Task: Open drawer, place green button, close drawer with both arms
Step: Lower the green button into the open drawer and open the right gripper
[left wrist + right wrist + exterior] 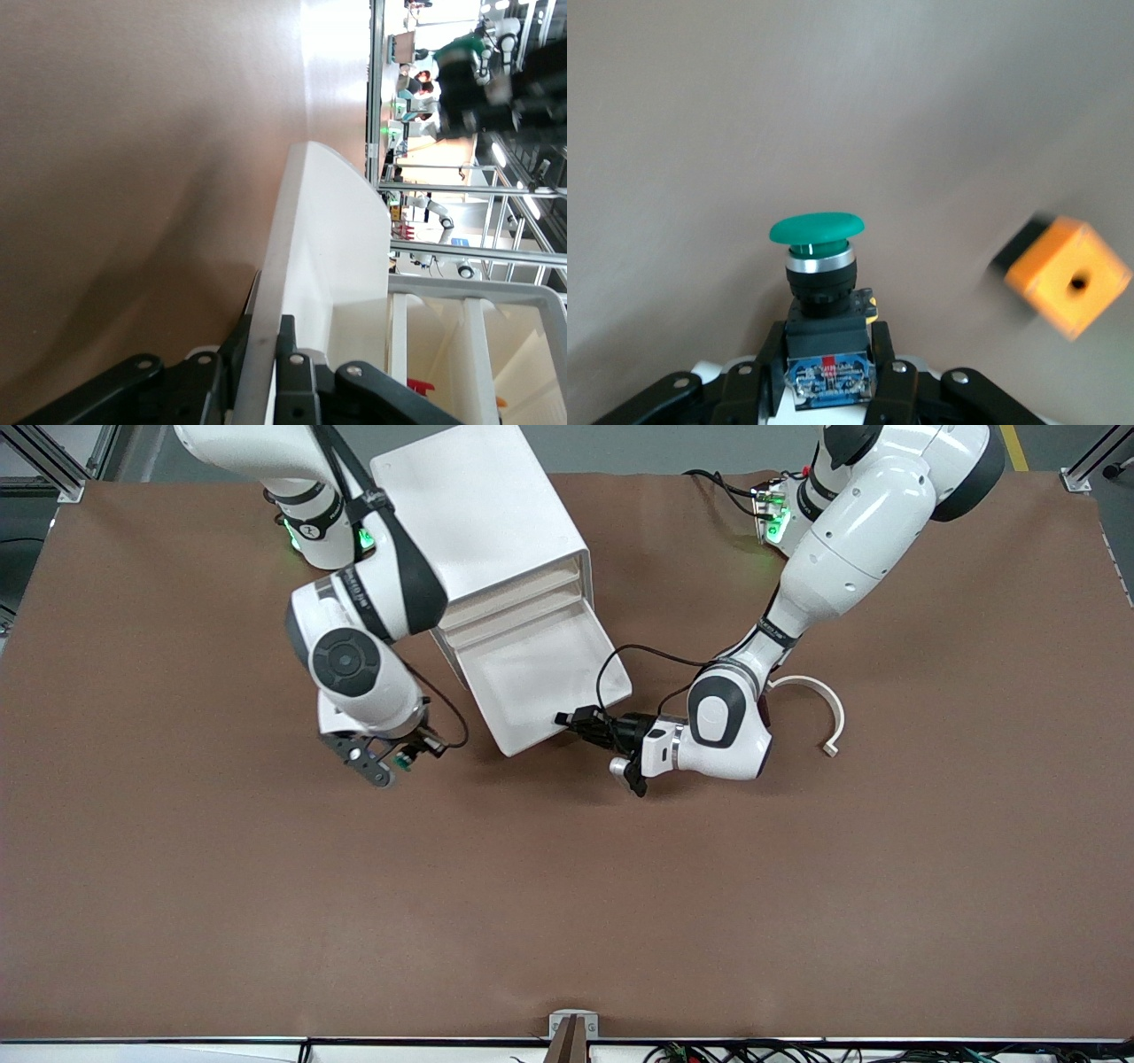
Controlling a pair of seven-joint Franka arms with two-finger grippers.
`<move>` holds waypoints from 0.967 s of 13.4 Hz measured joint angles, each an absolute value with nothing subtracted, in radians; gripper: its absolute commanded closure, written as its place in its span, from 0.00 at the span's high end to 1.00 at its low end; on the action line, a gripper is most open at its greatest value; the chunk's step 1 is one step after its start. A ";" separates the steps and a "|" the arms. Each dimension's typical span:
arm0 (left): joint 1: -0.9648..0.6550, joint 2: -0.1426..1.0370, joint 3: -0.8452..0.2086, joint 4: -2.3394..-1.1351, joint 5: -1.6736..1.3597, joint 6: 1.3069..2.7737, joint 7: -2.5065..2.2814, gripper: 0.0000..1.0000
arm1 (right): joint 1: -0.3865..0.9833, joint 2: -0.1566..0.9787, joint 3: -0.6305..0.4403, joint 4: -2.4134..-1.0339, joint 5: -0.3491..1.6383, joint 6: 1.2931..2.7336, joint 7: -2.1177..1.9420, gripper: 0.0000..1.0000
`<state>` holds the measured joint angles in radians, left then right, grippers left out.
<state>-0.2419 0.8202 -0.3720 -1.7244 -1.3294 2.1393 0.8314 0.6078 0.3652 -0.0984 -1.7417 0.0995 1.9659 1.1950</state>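
Note:
The white cabinet (478, 522) stands near the robots' bases. One of its drawers (540, 677) is pulled out and shows an empty floor. My left gripper (565, 719) is shut on the drawer's front edge near its middle. In the left wrist view the fingers (288, 363) clamp the thin white front panel (310, 266). My right gripper (406, 760) hangs over the table beside the drawer, toward the right arm's end. It is shut on the button (403, 763). The right wrist view shows its green cap (817, 228) and its dark body between the pads (888, 372).
An orange cube with a hole (1067, 276) lies on the table under the right gripper's view, blurred. A white curved half-ring (819, 708) lies on the table beside the left arm. The brown table (567, 903) stretches wide toward the front camera.

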 measured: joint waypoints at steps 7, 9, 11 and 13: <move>-0.235 0.820 -0.326 -1.667 -1.140 2.152 0.599 1.00 | 0.749 0.365 -0.099 -1.735 0.236 1.972 1.486 0.15; -0.220 0.818 -0.325 -1.609 -1.011 2.135 0.461 1.00 | 0.787 0.367 -0.099 -1.737 0.245 1.994 1.563 0.15; -0.203 0.814 -0.324 -1.553 -0.863 2.091 0.344 1.00 | 0.834 0.382 -0.099 -1.739 0.248 2.033 1.632 0.15; -0.181 0.813 -0.324 -1.481 -0.688 2.015 0.217 1.00 | 0.868 0.404 -0.098 -1.739 0.249 2.068 1.669 0.15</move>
<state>-0.1812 0.8130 -0.3237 -1.4814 -0.6882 2.0151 0.2166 0.8676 0.4037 -0.0984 -1.7392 0.2485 2.0675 1.6693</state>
